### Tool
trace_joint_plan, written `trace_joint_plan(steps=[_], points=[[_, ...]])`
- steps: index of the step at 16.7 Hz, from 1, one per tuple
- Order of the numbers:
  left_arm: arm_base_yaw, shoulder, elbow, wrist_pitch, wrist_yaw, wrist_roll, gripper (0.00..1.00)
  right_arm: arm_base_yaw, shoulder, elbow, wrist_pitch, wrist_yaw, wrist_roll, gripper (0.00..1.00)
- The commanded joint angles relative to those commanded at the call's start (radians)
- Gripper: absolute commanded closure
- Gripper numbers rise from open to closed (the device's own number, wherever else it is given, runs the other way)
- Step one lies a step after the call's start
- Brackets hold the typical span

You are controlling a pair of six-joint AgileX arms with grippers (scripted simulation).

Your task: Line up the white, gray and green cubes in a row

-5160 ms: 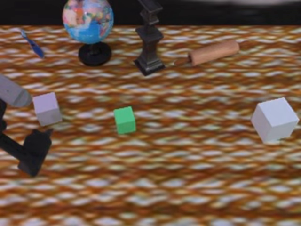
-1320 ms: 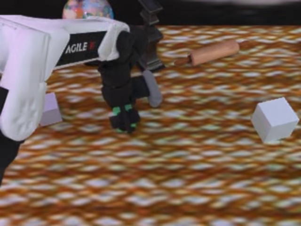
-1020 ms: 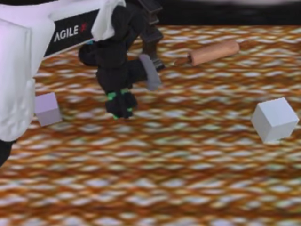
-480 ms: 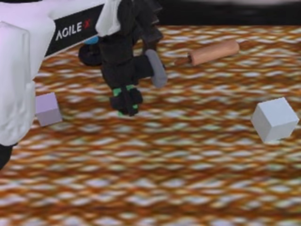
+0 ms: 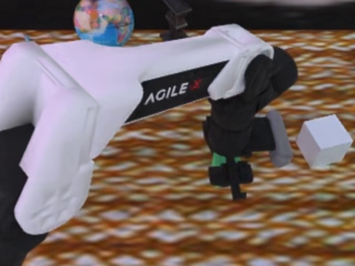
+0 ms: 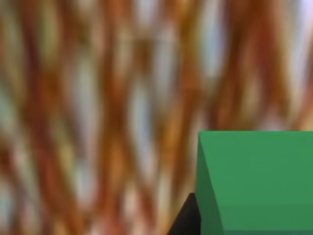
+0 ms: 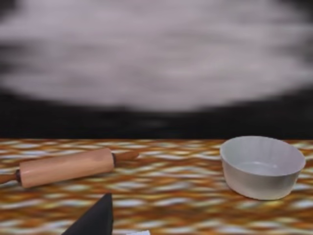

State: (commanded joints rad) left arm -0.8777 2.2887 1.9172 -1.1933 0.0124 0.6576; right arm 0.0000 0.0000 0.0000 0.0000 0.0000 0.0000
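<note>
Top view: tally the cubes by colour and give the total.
white cube: 1
green cube: 1, held by the left gripper
gray cube: 0 visible
Total: 2

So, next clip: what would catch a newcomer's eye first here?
The big white left arm sweeps across the top view from the left, hiding much of the table. Its end effector hangs right of centre, shut on the green cube, which also fills a corner of the left wrist view. The white cube sits alone near the table's right side; the gray cube is out of sight.
</note>
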Motion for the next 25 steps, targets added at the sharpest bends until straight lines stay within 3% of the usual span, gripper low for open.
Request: trace_joint_plan(steps=[4, 9, 15, 20, 25], points=[[-0.086, -0.022, -0.010, 0.001, -0.001, -0.041, 1.00, 0.000, 0.000, 0.000, 0.000, 0.000, 0.000, 0.00], [-0.082, -0.013, -0.020, 0.018, -0.001, -0.040, 1.00, 0.000, 0.000, 0.000, 0.000, 0.000, 0.000, 0.00], [-0.087, 0.054, -0.136, 0.205, -0.001, -0.043, 1.00, 0.000, 0.000, 0.000, 0.000, 0.000, 0.000, 0.00], [-0.089, 0.062, -0.149, 0.224, -0.001, -0.043, 1.00, 0.000, 0.000, 0.000, 0.000, 0.000, 0.000, 0.00], [-0.089, 0.062, -0.149, 0.224, -0.001, -0.043, 0.62, 0.000, 0.000, 0.000, 0.000, 0.000, 0.000, 0.00]])
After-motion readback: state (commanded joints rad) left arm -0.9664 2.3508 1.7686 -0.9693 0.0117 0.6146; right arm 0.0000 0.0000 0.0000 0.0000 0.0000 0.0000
